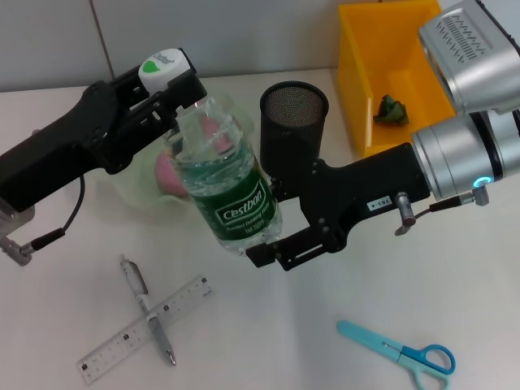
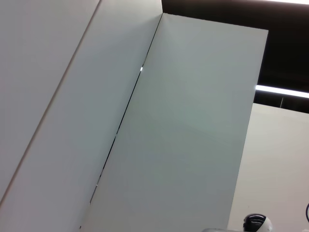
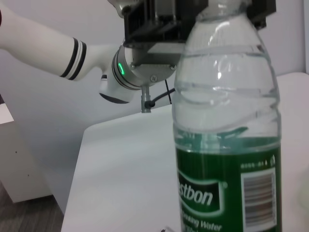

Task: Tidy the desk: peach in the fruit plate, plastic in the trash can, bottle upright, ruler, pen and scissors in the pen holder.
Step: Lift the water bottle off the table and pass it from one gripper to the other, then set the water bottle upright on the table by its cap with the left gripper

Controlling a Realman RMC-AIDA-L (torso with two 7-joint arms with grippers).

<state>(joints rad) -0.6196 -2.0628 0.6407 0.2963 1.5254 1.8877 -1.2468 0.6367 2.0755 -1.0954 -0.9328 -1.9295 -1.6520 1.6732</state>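
Observation:
A clear bottle (image 1: 231,191) with a green label hangs tilted above the desk, cap toward the far left. My left gripper (image 1: 191,110) is shut on its neck, and my right gripper (image 1: 264,219) is open at its lower part. The right wrist view shows the bottle (image 3: 227,145) close up with the left gripper (image 3: 217,9) at its top. A pink peach (image 1: 169,175) lies in the pale green fruit plate (image 1: 130,191) behind the bottle. Green plastic (image 1: 392,110) sits in the yellow trash can (image 1: 357,89). Pen (image 1: 145,305) and ruler (image 1: 122,341) lie crossed at the front left, scissors (image 1: 402,353) at the front right.
The black mesh pen holder (image 1: 292,122) stands upright just behind my right gripper, next to the trash can. The left wrist view shows only walls and ceiling.

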